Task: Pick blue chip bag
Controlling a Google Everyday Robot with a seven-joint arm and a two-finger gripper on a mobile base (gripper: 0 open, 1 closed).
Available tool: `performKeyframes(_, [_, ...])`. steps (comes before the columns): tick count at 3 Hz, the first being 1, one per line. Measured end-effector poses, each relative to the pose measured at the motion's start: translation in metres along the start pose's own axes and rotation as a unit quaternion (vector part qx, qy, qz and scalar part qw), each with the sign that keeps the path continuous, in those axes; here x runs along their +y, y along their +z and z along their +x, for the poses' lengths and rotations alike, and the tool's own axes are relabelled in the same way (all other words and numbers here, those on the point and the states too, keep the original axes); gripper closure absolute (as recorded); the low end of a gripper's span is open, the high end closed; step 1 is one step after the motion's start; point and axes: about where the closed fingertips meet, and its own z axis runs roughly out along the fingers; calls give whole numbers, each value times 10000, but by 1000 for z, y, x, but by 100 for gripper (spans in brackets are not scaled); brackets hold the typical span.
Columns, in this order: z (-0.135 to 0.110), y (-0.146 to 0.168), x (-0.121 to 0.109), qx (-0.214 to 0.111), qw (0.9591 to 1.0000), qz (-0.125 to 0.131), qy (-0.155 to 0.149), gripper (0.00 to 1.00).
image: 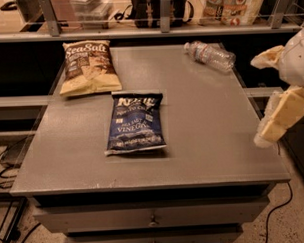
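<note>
Navy-blue crinkled film marks the target: the blue chip bag [135, 123] lies flat, label up, on the grey table top [217, 141]. It is well apart from the jaws, off to their left and slightly farther from the table's front edge. The gripper [279, 116] hangs at the table's right edge, over its rim and clear of every object. It holds nothing, and its jaws are wide open.

Step in hand, as judged: the approach, with the reach just begun.

- A yellow-and-brown Sea Salt chip bag [88, 66] lies beyond the target as seen from the jaws, near its far-left corner but not touching it.
- A clear plastic water bottle [209, 55] lies on its side ahead of the jaws, toward the back edge and well off the direct line to the target.

Suggested technique: carry the jaws leftward above the table, then descend over the bag's middle. Set the jaws across the narrow width, so that they pinch a raised fold of film rather than scrape the flat surface. The bag is light and slippery, so a shallow or off-centre pinch would likely push it along or let it slide out. Keeping the descent on the near half avoids the Sea Salt chip bag.
</note>
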Motion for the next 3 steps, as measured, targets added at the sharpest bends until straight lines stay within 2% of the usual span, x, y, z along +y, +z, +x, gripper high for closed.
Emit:
performKeyframes(1, [-27, 27, 1, -712, 9971, -125, -243, 0])
performKeyframes(2, [-62, 65, 7, -1025, 9942, -175, -291, 0])
performKeyframes(3, [-64, 68, 6, -1034, 9941, -136, -288, 0])
